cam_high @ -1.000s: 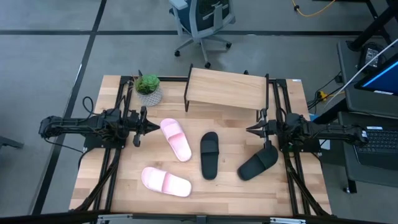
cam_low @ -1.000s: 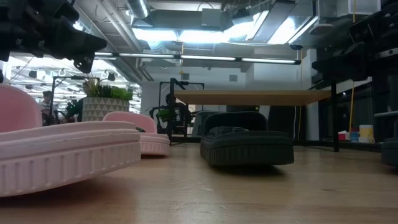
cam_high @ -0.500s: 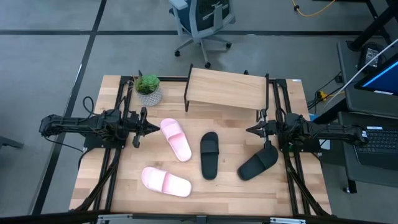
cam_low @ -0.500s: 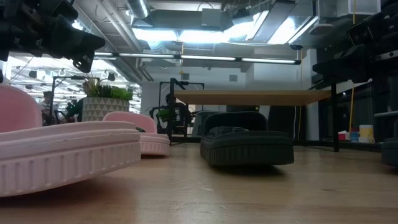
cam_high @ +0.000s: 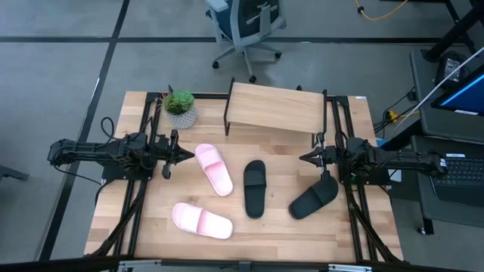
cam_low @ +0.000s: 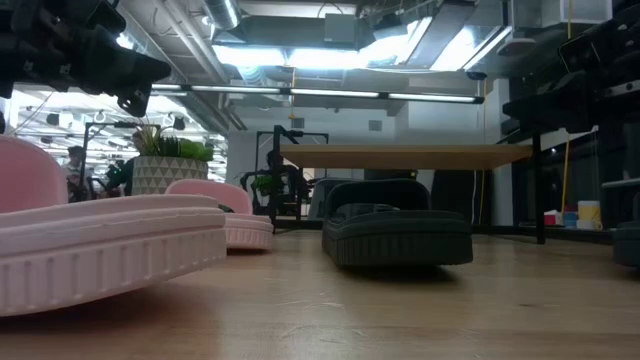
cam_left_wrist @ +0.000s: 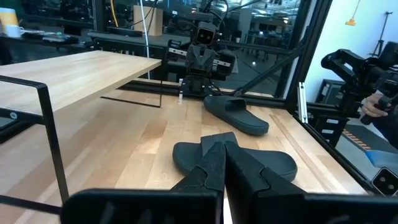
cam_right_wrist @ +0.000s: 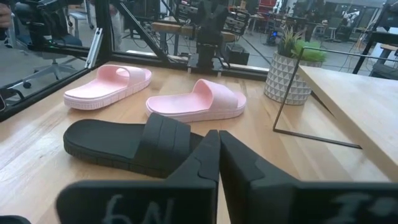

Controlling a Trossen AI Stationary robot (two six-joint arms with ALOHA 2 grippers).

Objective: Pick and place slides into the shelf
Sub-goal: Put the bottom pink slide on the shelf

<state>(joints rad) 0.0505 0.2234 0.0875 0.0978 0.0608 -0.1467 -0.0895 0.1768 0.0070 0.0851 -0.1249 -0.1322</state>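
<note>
Two light pink slides lie sole-down on the table: one (cam_high: 214, 168) left of centre, one (cam_high: 201, 221) near the front edge. Two black slides lie flat too: one (cam_high: 255, 187) at centre, one (cam_high: 314, 199) toward the right. The shelf (cam_high: 274, 110) stands at the table's far edge on its thin black frame. My left gripper (cam_high: 187, 155) hovers shut at the left, pointing at the nearer pink slide. My right gripper (cam_high: 302, 158) hovers shut at the right, just beyond the right black slide. Neither touches anything.
A potted plant (cam_high: 181, 108) in a white faceted pot stands left of the shelf. Black rails (cam_high: 136, 204) run along both table sides. An office chair (cam_high: 246, 26) stands beyond the table. A person's hand (cam_left_wrist: 373, 106) shows off the table in the left wrist view.
</note>
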